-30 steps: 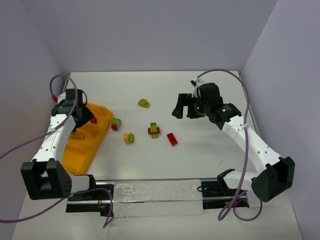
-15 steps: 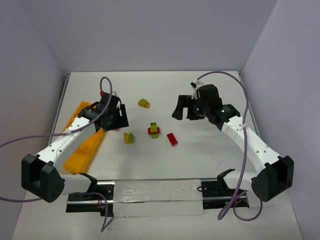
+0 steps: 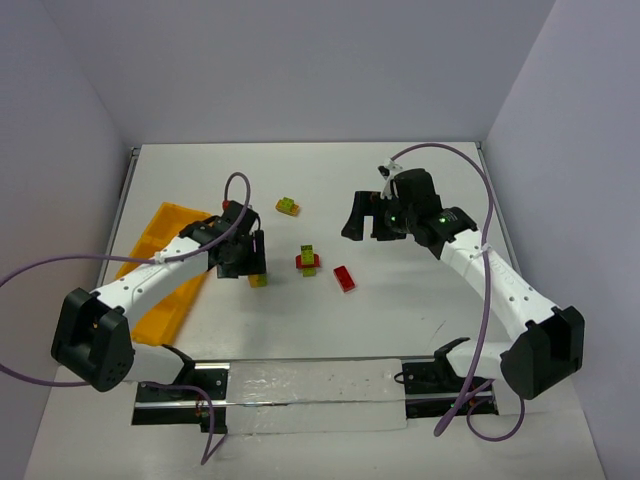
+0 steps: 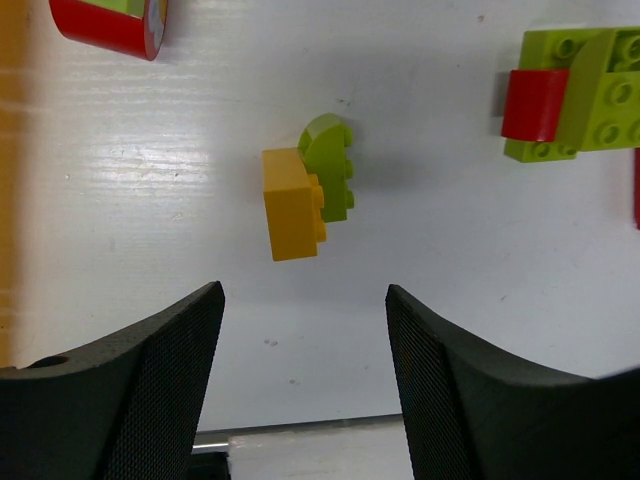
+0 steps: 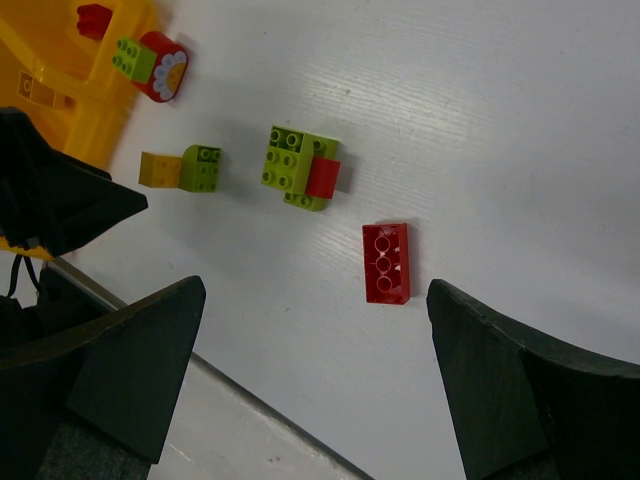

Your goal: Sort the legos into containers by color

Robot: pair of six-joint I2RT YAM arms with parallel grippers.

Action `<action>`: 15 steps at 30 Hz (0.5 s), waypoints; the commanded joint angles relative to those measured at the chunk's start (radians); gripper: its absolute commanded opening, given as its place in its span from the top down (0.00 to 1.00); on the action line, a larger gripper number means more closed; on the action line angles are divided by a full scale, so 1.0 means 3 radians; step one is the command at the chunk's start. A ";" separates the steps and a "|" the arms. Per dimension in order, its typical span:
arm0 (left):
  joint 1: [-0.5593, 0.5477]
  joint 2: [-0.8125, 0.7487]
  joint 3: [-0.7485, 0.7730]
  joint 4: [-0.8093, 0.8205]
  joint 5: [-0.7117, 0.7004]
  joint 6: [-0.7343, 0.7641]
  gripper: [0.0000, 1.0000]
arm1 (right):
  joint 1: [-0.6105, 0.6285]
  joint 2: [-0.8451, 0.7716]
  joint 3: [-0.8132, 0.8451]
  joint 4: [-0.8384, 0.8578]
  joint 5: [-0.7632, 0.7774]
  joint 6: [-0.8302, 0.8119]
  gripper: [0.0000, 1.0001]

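Observation:
A yellow-and-green lego clump [image 4: 305, 190] lies on the white table just ahead of my left gripper [image 4: 303, 292], which hovers over it, open, with nothing between its fingers. From above, the left gripper [image 3: 247, 262] covers most of that clump [image 3: 259, 281]. A green-and-red clump [image 3: 308, 260] and a single red brick [image 3: 344, 278] lie mid-table. The red brick [image 5: 386, 262] sits below my right gripper [image 5: 315, 290], which is wide open and held high. A yellow-green brick [image 3: 288, 206] lies farther back. The orange-yellow tray of containers [image 3: 158, 275] is at the left.
A red round piece with a green brick on it [image 5: 150, 65] lies beside the tray's edge [image 5: 55, 70], under the left arm in the top view. A small red brick [image 5: 95, 18] sits in the tray. A metal rail [image 3: 300, 385] runs along the near edge.
My left arm has swung right from over the tray to above the yellow-and-green clump, its jaws narrowing slightly. The right arm has barely moved.

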 commanded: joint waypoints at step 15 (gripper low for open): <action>-0.0018 0.0536 -0.0080 0.0619 -0.0042 0.0152 0.60 | -0.0012 0.0034 0.0080 0.0076 -0.0041 0.0003 0.00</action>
